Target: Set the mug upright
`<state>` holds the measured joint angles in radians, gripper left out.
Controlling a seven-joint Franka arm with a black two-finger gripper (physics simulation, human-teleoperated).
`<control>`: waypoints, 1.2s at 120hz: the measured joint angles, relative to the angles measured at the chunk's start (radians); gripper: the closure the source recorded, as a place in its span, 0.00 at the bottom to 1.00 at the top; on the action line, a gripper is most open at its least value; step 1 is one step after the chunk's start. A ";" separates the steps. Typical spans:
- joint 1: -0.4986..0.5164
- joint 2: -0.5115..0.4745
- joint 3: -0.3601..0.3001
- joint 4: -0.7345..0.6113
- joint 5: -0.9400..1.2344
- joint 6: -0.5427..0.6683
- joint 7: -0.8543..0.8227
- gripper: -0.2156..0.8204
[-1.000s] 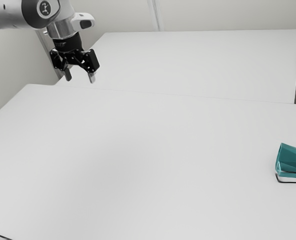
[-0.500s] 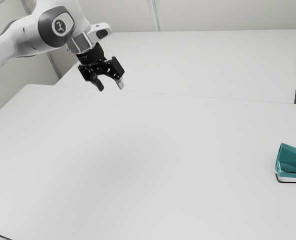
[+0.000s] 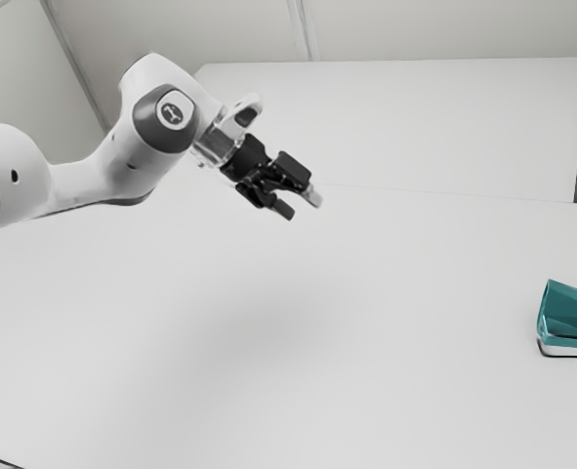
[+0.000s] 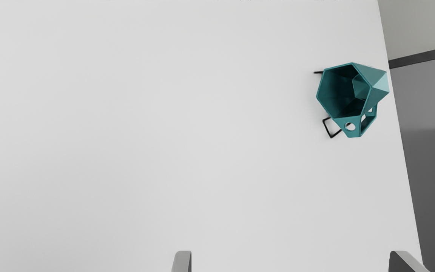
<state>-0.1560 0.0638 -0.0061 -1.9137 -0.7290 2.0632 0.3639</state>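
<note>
One white, grey-banded, jointed robot arm (image 3: 137, 137) enters at the exterior view's left, reaching out over the smooth, pale tabletop (image 3: 220, 322). Next along is its black two-finger tool (image 3: 299, 203), raised above the surface and slanted down toward the exterior view's right. Its fingers stand apart with nothing between them; in my judgement the spread is kept so that a wall or the handle can pass between, and the slant serves an approach toward the far side. At the exterior view's right lies the teal, faceted, tapering mug (image 3: 569, 315), well apart from the tool. It is on its side, mouth toward the tool and closed end toward a nearby tabletop edge in the wrist view; the upright stance is not met. Its angular teal handle (image 4: 354, 133), pierced by round holes, sticks out sideways. The flat facets probably keep the body from rolling. A thin black outline (image 3: 566, 357) shows at the mug's underside; its nature cannot be determined. Assessment: the tool must be brought to the mug and a firm hold taken before turning; a push toward the edge risks a fall.
</note>
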 joint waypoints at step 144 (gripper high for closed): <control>-0.319 0.405 0.007 0.195 -0.453 0.166 0.428 0.24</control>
<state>-0.4753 0.4688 0.0012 -1.7182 -1.1822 2.2289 0.7915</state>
